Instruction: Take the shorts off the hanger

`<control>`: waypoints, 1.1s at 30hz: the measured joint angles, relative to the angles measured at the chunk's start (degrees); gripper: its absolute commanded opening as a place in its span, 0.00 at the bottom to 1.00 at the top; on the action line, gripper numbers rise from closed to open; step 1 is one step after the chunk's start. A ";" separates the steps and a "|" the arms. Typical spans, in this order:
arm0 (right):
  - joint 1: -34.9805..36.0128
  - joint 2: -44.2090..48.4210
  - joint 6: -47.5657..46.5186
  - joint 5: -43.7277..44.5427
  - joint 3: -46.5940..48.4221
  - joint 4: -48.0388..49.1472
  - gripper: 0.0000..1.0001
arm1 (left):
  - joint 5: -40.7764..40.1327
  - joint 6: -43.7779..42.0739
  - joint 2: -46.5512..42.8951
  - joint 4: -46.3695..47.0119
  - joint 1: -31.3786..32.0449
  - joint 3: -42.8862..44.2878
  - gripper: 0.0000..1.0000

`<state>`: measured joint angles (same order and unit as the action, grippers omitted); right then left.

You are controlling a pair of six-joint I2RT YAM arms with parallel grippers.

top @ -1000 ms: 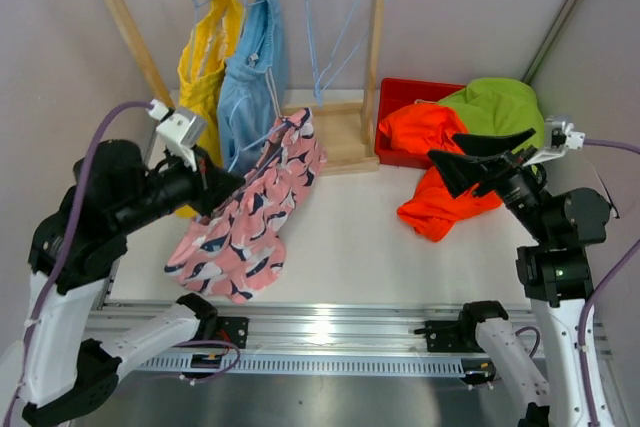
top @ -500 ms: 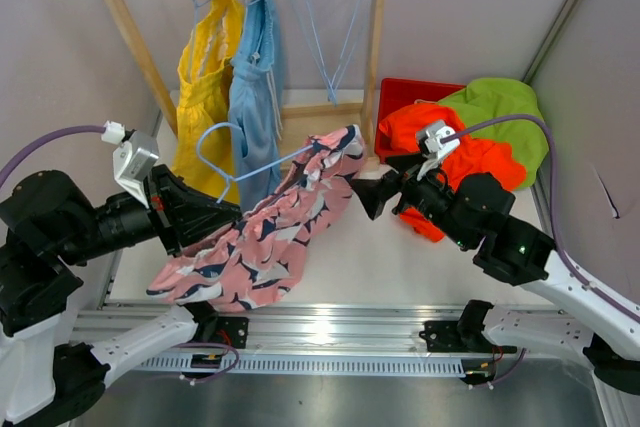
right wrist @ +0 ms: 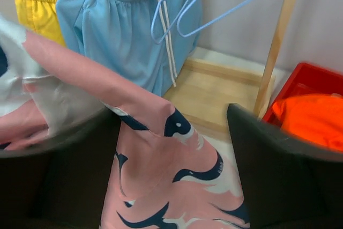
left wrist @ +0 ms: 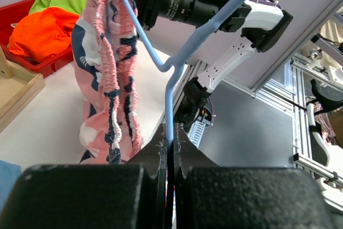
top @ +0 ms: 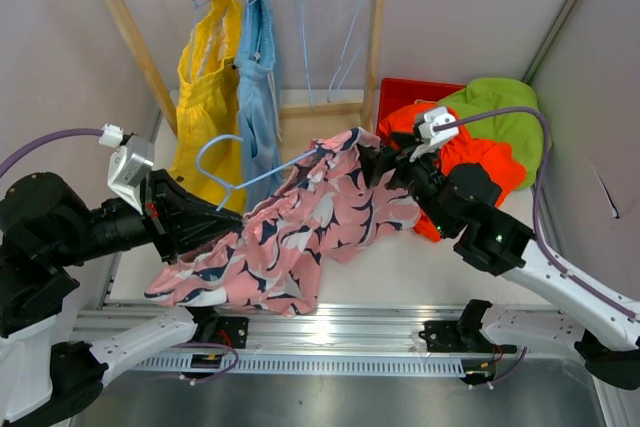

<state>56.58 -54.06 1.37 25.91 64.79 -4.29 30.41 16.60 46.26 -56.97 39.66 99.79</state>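
Note:
The pink shorts [top: 300, 237] with a dark-and-white pattern hang on a light blue hanger [top: 262, 174], lifted off the rack and stretched across the table. My left gripper [top: 215, 215] is shut on the hanger's wire [left wrist: 170, 105]; the shorts [left wrist: 104, 79] hang beside it. My right gripper [top: 372, 165] is open at the shorts' right end, with pink fabric [right wrist: 177, 170] between its spread fingers [right wrist: 268, 159]. Yellow shorts [top: 205, 87] and light blue shorts [top: 255, 87] hang on the rack. Orange shorts [top: 482, 162] and lime green shorts [top: 495, 107] lie at the right.
The wooden rack [top: 375, 47] stands at the back, with empty blue hangers [top: 335, 17] on its rail. A red bin [top: 400, 95] sits right of the rack, under the orange and green shorts. The rack's wooden base [right wrist: 225, 89] lies just beyond my right fingers.
My right arm has moved left and forward to the pink shorts, which now lie between its fingers and spread out to the right. The left gripper still holds the hanger.

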 measured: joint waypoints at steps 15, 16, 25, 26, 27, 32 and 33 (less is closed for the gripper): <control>-13.11 -4.83 5.29 -15.10 -0.96 7.58 0.00 | -0.72 -0.04 -0.02 -0.02 1.49 -1.46 0.00; -15.93 -4.70 6.49 -16.55 -0.68 7.63 0.00 | -1.11 -0.09 0.02 0.02 1.70 -1.81 0.00; -36.24 -4.70 15.19 -28.41 3.87 5.11 0.00 | -3.91 -0.68 2.01 4.79 3.43 -3.50 0.00; -36.87 -4.85 15.76 -28.68 4.09 4.61 0.00 | -4.02 -0.66 2.01 5.01 3.50 -3.50 0.00; -37.27 -5.16 16.24 -28.70 4.28 4.00 0.00 | -4.24 -0.68 1.95 5.25 3.58 -3.50 0.00; -37.81 -7.37 18.64 -28.76 4.00 0.79 0.00 | -4.98 -1.05 1.84 5.05 3.76 -3.23 0.00; -37.79 -7.43 19.15 -28.83 3.15 0.68 0.00 | -5.53 -1.22 1.97 4.87 3.80 -3.02 0.00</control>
<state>18.79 -61.49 20.51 -2.92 67.94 -3.62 24.88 15.38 48.23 -52.10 43.46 96.77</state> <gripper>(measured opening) 0.012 0.035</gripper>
